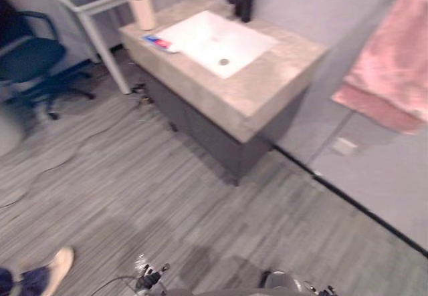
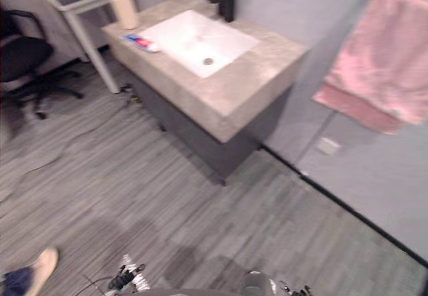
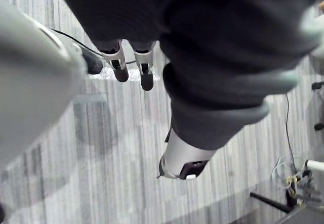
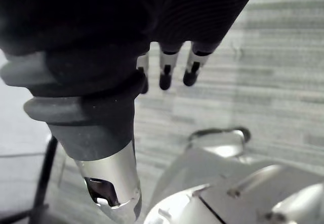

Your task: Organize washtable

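Left hand and right hand hanging low, fingers relaxing open, holding nothing. Washtable standing well apart, far ahead. Cup and tube sitting at far-left end (beside sink). Risk: hasty approach bumping counter, tipping cup off.

a grey wood-plank floor runs up to a pale grey wall, with a thin black skirting strip where the two meet. against the wall stands a dark grey vanity cabinet under a beige stone tabletop, with a white rectangular basin set into it. just beside it is a white side table, then a dark office chair. a pink towel hangs on the wall.
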Controlling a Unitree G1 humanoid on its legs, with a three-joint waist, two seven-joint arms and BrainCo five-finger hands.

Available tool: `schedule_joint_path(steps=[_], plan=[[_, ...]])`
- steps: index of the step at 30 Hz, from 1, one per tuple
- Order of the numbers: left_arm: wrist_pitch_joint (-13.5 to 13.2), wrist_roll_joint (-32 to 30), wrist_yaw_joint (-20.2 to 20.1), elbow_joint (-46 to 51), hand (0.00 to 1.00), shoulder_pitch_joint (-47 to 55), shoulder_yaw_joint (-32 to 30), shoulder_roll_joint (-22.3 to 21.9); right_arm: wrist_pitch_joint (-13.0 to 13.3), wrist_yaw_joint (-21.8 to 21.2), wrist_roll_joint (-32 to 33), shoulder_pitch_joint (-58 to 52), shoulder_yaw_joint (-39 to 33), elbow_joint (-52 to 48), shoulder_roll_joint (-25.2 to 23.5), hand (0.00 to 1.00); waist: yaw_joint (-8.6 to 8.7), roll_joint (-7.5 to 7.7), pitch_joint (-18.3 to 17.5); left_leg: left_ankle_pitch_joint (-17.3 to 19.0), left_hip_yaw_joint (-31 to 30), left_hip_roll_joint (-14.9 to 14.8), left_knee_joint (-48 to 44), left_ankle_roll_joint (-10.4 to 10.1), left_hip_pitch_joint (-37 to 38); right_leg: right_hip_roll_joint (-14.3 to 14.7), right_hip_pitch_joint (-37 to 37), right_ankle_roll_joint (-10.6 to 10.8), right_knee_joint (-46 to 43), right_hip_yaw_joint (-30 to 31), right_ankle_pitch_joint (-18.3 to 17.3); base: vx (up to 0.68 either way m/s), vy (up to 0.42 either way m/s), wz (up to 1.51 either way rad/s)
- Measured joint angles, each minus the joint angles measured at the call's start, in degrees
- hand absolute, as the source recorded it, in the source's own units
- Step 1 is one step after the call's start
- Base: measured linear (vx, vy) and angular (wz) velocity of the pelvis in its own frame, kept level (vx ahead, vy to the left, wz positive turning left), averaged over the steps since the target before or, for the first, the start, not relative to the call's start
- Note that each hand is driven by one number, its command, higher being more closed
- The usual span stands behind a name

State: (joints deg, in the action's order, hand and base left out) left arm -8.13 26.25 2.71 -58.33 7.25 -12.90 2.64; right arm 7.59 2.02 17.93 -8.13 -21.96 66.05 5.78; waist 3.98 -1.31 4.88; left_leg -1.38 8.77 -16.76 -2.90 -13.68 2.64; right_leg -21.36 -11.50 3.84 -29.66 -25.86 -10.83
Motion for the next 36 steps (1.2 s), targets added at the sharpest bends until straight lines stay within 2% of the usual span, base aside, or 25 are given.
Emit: schedule_joint_path(steps=[1,2,3,4,5,6,7,8,9,10,11,12,14,15,16,18,22,24,27,28,30,33,34,35,36], plan=[[-0.09,-0.07,0.11,0.49,0.0,0.07,0.05,1.45,0.23,0.24,0.77,0.02,-0.32,-0.37,-1.81,0.0,0.36,1.23,-0.3,1.43,0.83,2.12,1.93,-0.49,0.37,-2.46,0.36,1.02,0.43,0.06,0.96,-0.15,0.537,0.91],[-0.28,-0.14,0.19,0.48,0.0,0.27,0.99,3.11,0.41,0.49,1.82,-0.13,-1.27,-0.53,-3.16,0.0,0.31,1.68,-0.55,2.15,2.03,3.58,3.27,-0.89,0.56,-3.64,0.88,2.06,2.54,0.22,2.93,-0.12,0.404,0.52],[-0.44,-0.64,0.21,0.47,0.0,0.39,1.43,3.6,0.42,0.47,1.91,-0.14,-1.27,-0.65,-3.71,0.0,0.3,2.87,-0.97,2.14,2.21,4.18,3.38,-0.88,0.74,-3.84,1.89,2.76,4.18,0.27,4.47,-0.09,0.268,0.1],[-0.68,-1.44,0.24,0.43,0.0,0.92,1.59,4.93,0.5,0.38,2.07,-0.46,-1.25,-1.35,-4.5,0.0,0.09,2.97,-0.63,2.27,2.33,5.01,3.22,-0.64,1.18,-3.84,3.39,2.81,6.93,0.41,7.18,-0.1,0.254,-0.04],[-1.16,-2.95,0.29,0.37,0.0,1.77,1.64,5.67,0.59,0.4,2.25,-1.35,-1.28,-2.71,-5.45,0.0,-0.03,3.23,-0.63,3.14,2.42,5.42,2.26,0.86,1.01,-3.87,5.06,2.86,10.01,0.63,10.32,-0.17,0.26,0.0],[-1.3,-4.94,0.55,0.37,0.0,1.88,1.7,5.91,0.53,0.76,2.47,-2.47,-1.27,-3.94,-6.38,0.0,-0.15,3.45,-0.79,4.06,2.58,6.5,1.65,2.13,0.73,-4.05,6.42,2.14,13.04,1.65,13.83,-0.2,0.244,0.04],[-1.31,-5.19,0.57,0.38,0.0,1.87,1.79,5.9,0.53,0.84,2.55,-2.7,-1.28,-4.24,-6.59,0.0,-0.22,3.49,-0.9,4.24,2.58,6.72,1.61,2.46,0.57,-4.04,6.38,1.54,13.47,2.3,14.51,-0.2,0.155,0.05],[-1.31,-6.34,0.54,0.4,0.0,1.91,2.13,5.7,0.5,1.06,3.1,-3.04,-1.38,-5.05,-6.94,0.0,-0.31,3.33,-0.96,5.44,2.47,7.2,0.94,3.47,-0.18,-3.48,6.01,-1.74,14.52,5.82,16.95,-0.19,0.153,0.0],[-1.32,-7.11,0.55,0.45,0.0,2.47,2.18,5.2,0.14,1.16,3.68,-3.07,-1.71,-5.16,-6.79,0.0,-0.28,2.75,-1.15,5.61,2.15,7.41,0.74,3.93,-0.62,-1.66,5.14,-4.66,15.05,11.4,19.1,-0.18,0.144,0.02],[-1.31,-7.26,0.54,0.45,0.0,2.91,2.14,5.13,-0.08,1.2,4.05,-3.06,-2.0,-5.18,-6.85,0.0,-0.1,2.5,-1.32,5.57,1.8,7.0,0.67,4.03,-0.83,-0.24,5.02,-4.22,14.93,14.56,18.79,-0.12,0.093,0.05],[-1.29,-7.26,0.55,0.4,0.0,3.18,2.08,4.81,-0.29,1.31,4.1,-3.09,-2.48,-5.28,-7.08,0.0,-0.05,2.23,-1.49,5.29,0.63,6.1,0.62,4.47,-1.32,3.65,5.31,-2.19,13.75,18.99,14.74,-0.06,-0.022,0.22],[-1.21,-7.27,0.55,0.27,0.0,3.31,1.85,5.06,-0.3,1.35,4.09,-3.43,-2.73,-5.3,-7.51,0.0,-0.01,2.36,-1.53,4.72,-0.83,5.52,0.4,5.32,-2.44,8.78,5.3,-1.2,10.45,21.44,8.01,-0.03,-0.045,0.24],[-1.16,-7.38,0.62,-0.63,0.0,3.51,0.84,4.37,-0.29,1.49,4.09,-3.76,-3.01,-5.09,-7.58,0.0,-0.39,2.79,-1.7,4.14,-1.54,5.85,-0.27,5.76,-3.24,12.96,6.08,-0.63,10.35,21.11,1.18,0.0,-0.098,0.06],[-1.0,-8.02,0.69,-1.48,0.0,3.9,0.87,4.2,-0.23,1.48,4.11,-3.43,-2.97,-4.97,-7.59,0.0,-0.16,3.46,-2.15,3.35,-1.07,6.05,-0.51,4.69,-3.43,13.13,7.53,0.97,13.37,22.64,-0.13,0.0,-0.124,0.01],[-0.86,-8.55,0.66,-2.35,0.0,3.93,0.96,3.5,-0.14,1.44,4.07,-3.25,-2.99,-4.95,-7.33,0.0,0.04,2.86,-2.21,2.54,-1.65,5.76,0.2,4.72,-3.47,13.64,7.94,1.41,14.32,22.58,-0.43,0.0,-0.11,0.08],[-0.84,-9.09,0.68,-2.57,0.0,3.24,1.02,1.32,-0.15,1.46,3.83,-3.21,-2.74,-4.33,-6.35,0.0,-0.04,2.77,-2.19,0.72,-2.6,5.62,2.86,6.86,-2.75,14.27,8.09,0.88,14.55,21.8,-0.33,-0.01,-0.124,0.24],[-1.12,-9.17,1.27,-2.57,0.0,2.64,0.99,0.13,-0.08,1.44,2.1,-2.39,-1.44,-3.59,-4.63,0.0,-0.16,3.0,-2.41,-0.93,-4.94,5.63,5.18,6.63,-2.43,14.75,8.37,0.6,14.66,20.05,-0.38,-0.02,-0.049,0.17],[-1.23,-8.89,1.47,-2.75,0.0,2.68,0.77,0.46,-0.14,1.54,-0.04,-2.34,-1.16,-2.22,-4.16,0.0,-0.5,3.7,-2.65,-1.82,-5.68,5.82,6.56,5.29,-1.95,14.53,8.44,0.63,14.76,19.39,-0.37,0.0,0.014,0.21],[-1.23,-8.4,1.49,-2.88,0.0,2.53,-0.78,2.06,-0.35,1.41,-2.26,-2.22,1.87,-1.13,-4.94,0.0,-1.68,5.68,-2.63,-2.76,-5.75,6.95,7.38,5.56,-1.98,13.54,8.44,1.05,15.47,19.52,-0.13,-0.02,0.057,0.07],[-1.21,-8.4,1.49,-2.94,0.0,2.53,-0.78,2.22,-0.37,1.41,-2.39,-2.18,2.05,-1.0,-5.0,0.0,-1.67,5.64,-2.54,-2.86,-5.77,7.01,7.53,5.54,-1.98,13.48,8.45,1.06,15.56,19.53,-0.12,-0.02,0.055,0.09],[-1.18,-8.37,1.47,-3.01,0.0,2.53,-1.29,3.17,-0.62,1.41,-2.89,-1.09,2.39,0.19,-5.56,0.0,-1.66,7.01,-2.52,-3.19,-6.26,7.67,8.1,5.47,-2.26,12.98,8.5,1.35,16.94,19.54,0.04,-0.02,0.059,0.1],[-1.21,-8.36,1.46,-2.93,0.0,2.31,-2.13,3.36,-0.79,1.4,-3.42,0.08,2.33,0.4,-6.17,0.0,-1.91,7.94,-2.09,-3.12,-7.09,9.23,7.54,5.41,-2.93,11.73,9.4,2.09,17.98,19.4,-0.07,-0.01,0.08,0.26],[-1.21,-8.35,1.48,-2.91,0.0,2.08,-3.31,3.3,-0.87,1.4,-3.54,0.48,2.21,0.35,-6.64,0.0,-2.15,9.08,-1.71,-2.07,-7.02,10.32,5.63,6.36,-3.76,10.48,9.53,3.17,17.59,18.93,-0.72,0.02,0.117,0.42],[-1.19,-8.31,1.42,-2.78,0.0,1.07,-4.55,3.66,-1.01,1.28,-3.93,1.03,1.95,0.13,-7.88,0.0,-2.67,10.93,-0.94,1.64,-6.34,12.5,-1.73,8.05,-6.69,7.12,10.33,5.42,16.77,17.22,-0.81,0.07,0.202,0.72],[-1.17,-8.44,1.38,-2.42,0.0,0.23,-4.77,3.38,-1.13,1.03,-4.03,0.39,0.77,0.22,-7.98,0.0,-2.87,10.18,-0.26,7.34,-3.21,14.18,-14.29,10.56,-11.07,5.4,11.13,7.04,12.33,15.51,-0.59,0.07,0.157,0.79]])
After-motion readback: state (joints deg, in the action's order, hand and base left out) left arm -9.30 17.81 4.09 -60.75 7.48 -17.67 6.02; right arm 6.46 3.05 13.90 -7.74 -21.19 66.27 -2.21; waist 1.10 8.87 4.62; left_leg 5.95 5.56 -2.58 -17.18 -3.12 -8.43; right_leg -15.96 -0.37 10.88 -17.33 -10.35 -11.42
